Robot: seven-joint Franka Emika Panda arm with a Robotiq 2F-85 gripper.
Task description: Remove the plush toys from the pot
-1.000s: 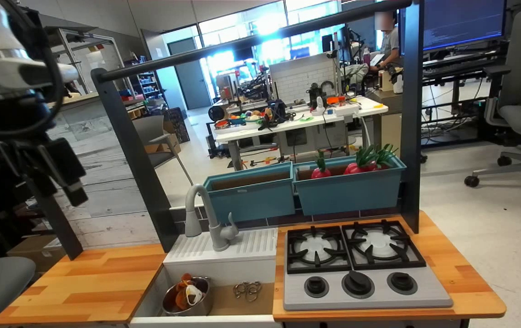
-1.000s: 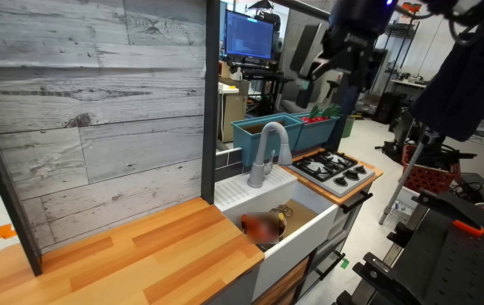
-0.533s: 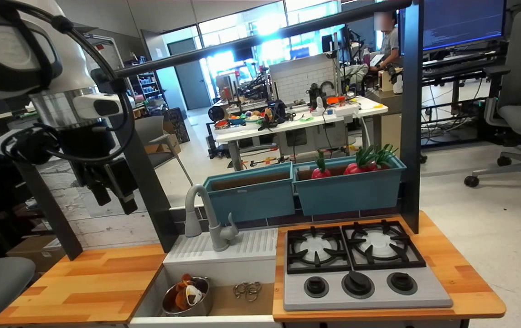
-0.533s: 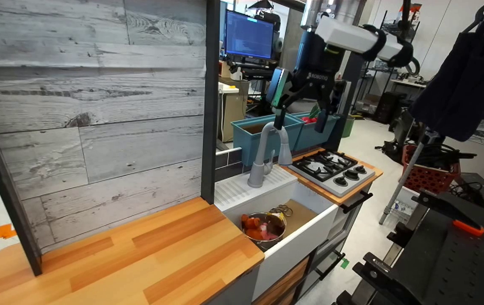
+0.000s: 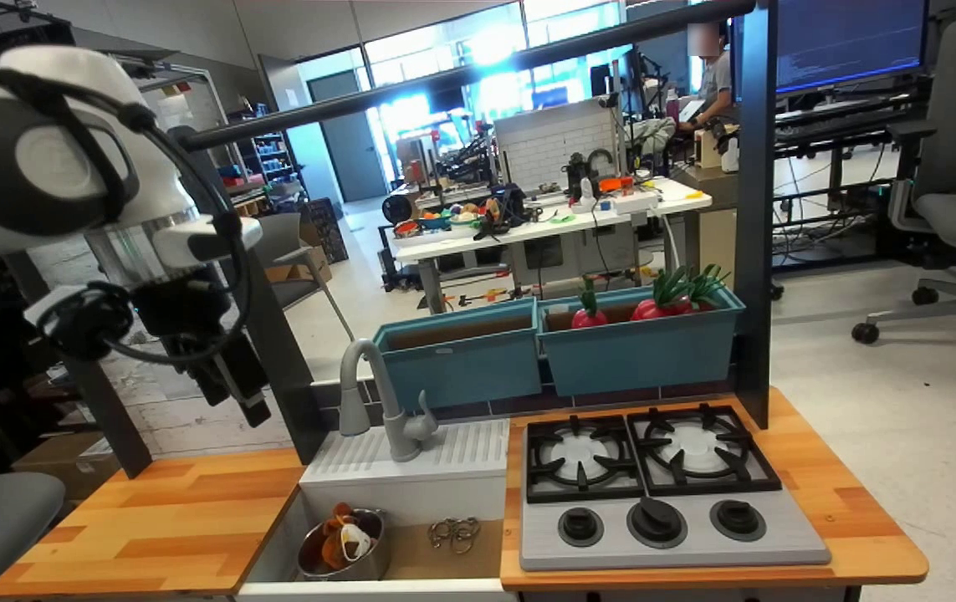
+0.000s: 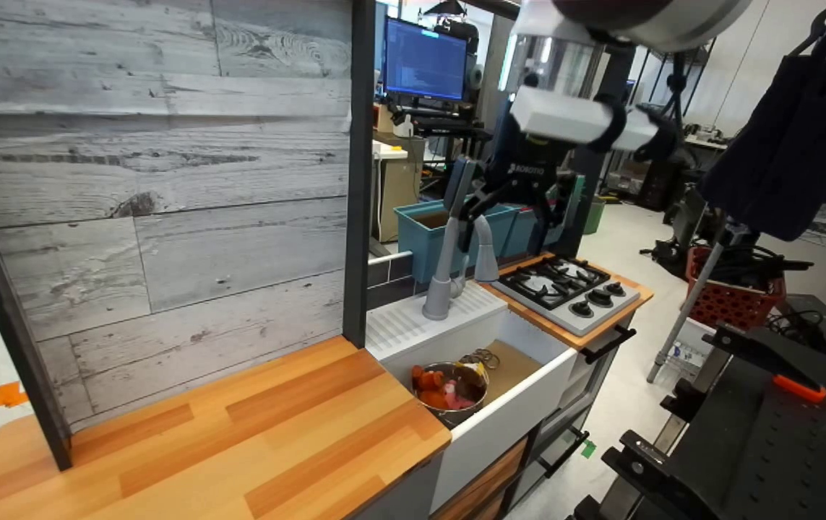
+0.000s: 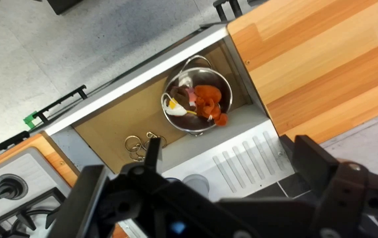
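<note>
Several small soft fabric plush toys [image 7: 205, 100], in orange, brown, pink and white with yellow, are contained in a small round shiny silver metal pot [image 7: 212, 77]. The pot stands upright inside the white rectangular sink basin [image 5: 444, 495], at the end next to the light-brown wooden counter [image 5: 160, 518]. One orange part [image 7: 221, 119] reaches the pot's rim on the side facing the back of the sink basin.

Change noted against the earlier views: the black two-fingered end effector [image 6: 502, 235] has come down and across toward the sink basin. It hangs above the level of the sink basin, well apart from the pot, its fingers spread wide with nothing between them. Pot and toys show no shift over the same interval.

Assessment: the approach appears under way and removal not begun. The next move would call for centring over the pot, then lowering onto the raised orange part, probably the easiest to pinch. Risks: the grey gooseneck faucet [image 5: 402, 439] behind the sink basin may foul the fingers; toys pressed together may lift as one; contact with the rim could tip the pot
</note>
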